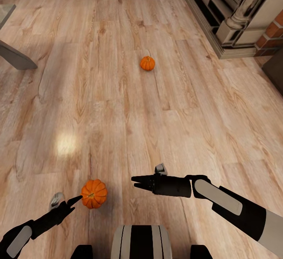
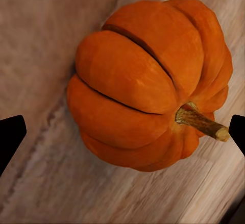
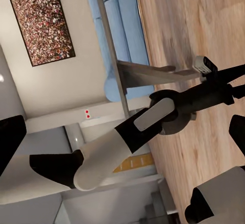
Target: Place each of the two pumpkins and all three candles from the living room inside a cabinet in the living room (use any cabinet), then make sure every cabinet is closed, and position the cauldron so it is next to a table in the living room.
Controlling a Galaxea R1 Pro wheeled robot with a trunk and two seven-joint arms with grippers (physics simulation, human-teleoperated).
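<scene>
Two bright-orange pumpkins lie on the wood floor. The near pumpkin (image 1: 94, 193) (image 2: 148, 81) rests right in front of my left gripper (image 1: 74, 202) (image 2: 122, 134), stem pointing sideways. That gripper is open, its black fingertips (image 2: 10, 137) at either side of the pumpkin and apart from it. The far pumpkin (image 1: 147, 63) sits alone in the middle of the floor. My right gripper (image 1: 135, 182) (image 3: 122, 137) hovers above the floor to the right of the near pumpkin, pointing left, open and holding nothing.
A stone fireplace (image 1: 236, 11) fills the far right corner, with dark furniture (image 1: 275, 68) at the right edge. A glass table corner (image 1: 15, 56) (image 3: 148, 73) juts in at left, a blue sofa (image 3: 120, 25) behind it. My base (image 1: 139, 241) shows at the bottom.
</scene>
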